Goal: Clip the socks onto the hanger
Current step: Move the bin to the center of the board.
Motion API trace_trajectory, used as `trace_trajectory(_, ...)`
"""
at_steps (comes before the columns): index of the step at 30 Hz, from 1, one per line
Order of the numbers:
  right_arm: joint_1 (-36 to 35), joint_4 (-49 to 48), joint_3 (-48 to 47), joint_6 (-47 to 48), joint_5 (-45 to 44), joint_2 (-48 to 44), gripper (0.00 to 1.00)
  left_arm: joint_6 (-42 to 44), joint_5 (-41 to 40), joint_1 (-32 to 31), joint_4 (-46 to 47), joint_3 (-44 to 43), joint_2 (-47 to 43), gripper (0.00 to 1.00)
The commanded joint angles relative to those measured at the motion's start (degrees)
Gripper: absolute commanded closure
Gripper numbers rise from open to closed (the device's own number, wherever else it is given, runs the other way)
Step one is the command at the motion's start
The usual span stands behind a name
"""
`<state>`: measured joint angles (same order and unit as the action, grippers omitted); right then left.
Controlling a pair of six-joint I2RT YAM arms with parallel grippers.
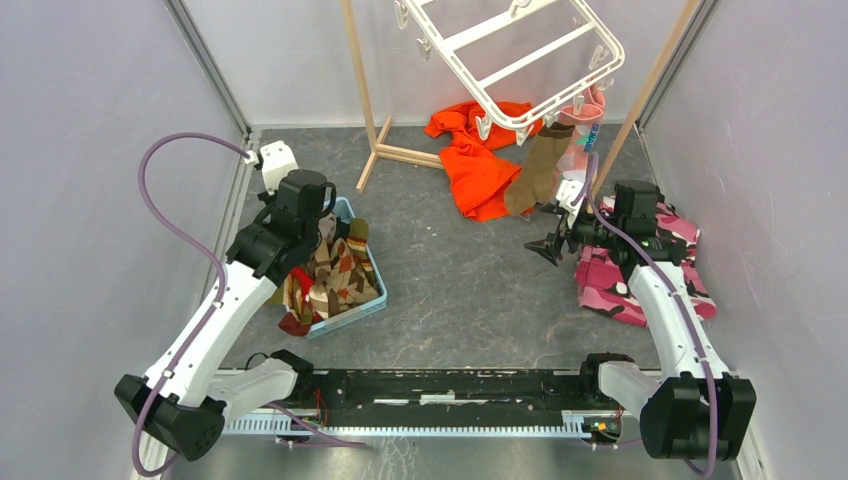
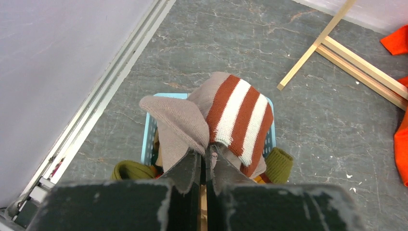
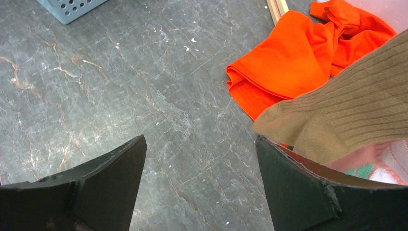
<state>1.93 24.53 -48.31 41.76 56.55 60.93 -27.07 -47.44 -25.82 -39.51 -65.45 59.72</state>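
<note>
Right gripper (image 3: pixel 201 139) spread wide above the grey table (image 3: pixel 96 72).
A brown ribbed sock (image 3: pixel 346 110) hung just beside one finger; an orange garment (image 3: pixel 288 62) lay beyond it, a blue basket (image 3: pixel 72 7) corner well apart.

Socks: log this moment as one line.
left jaws: shut on striped sock, above basket | right jaws: open, by brown sock | hanger: brown sock hung

Orange garment (image 1: pixel 475 170) by wooden stand (image 1: pixel 408 154), blue basket (image 1: pixel 347 317) left, pink camouflage cloth (image 1: pixel 610 290) right.

White hanger (image 1: pixel 520 60) tilted, brown sock (image 1: pixel 535 170) and pink sock (image 1: pixel 583 140) clipped on, striped sock (image 2: pixel 238 120) over blue basket (image 2: pixel 148 139)
</note>
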Motion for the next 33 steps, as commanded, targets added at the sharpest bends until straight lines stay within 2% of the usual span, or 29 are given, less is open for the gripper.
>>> trace_trajectory(1,0.3,4.1,-3.8,4.9,1.0,1.7,0.10,4.1,0.5,1.5,3.7,-1.6,1.2,0.98)
trace_trajectory(6,0.4,12.0,-6.8,12.4,2.9,5.7,0.11,4.3,3.4,2.2,2.2,-2.5,3.5,0.98)
trace_trajectory(14,1.3,22.9,-10.8,22.8,4.0,10.9,0.13,0.6,9.4,2.2,-1.6,2.4,-0.4,0.98)
trace_trajectory(20,1.7,24.2,-11.4,24.1,3.1,12.1,0.14,0.0,10.4,4.5,-1.4,8.1,2.6,0.98)
trace_trajectory(23,2.1,24.1,-11.3,24.2,2.9,11.7,0.14,0.2,12.3,7.9,1.1,10.7,4.1,0.98)
trace_trajectory(29,2.6,23.4,-11.0,23.7,2.5,11.0,0.14,1.0,13.0,11.4,4.5,11.7,4.6,0.98)
trace_trajectory(33,3.3,23.8,-11.5,24.0,1.0,10.3,0.14,1.4,15.5,12.0,5.3,11.8,6.2,0.93)
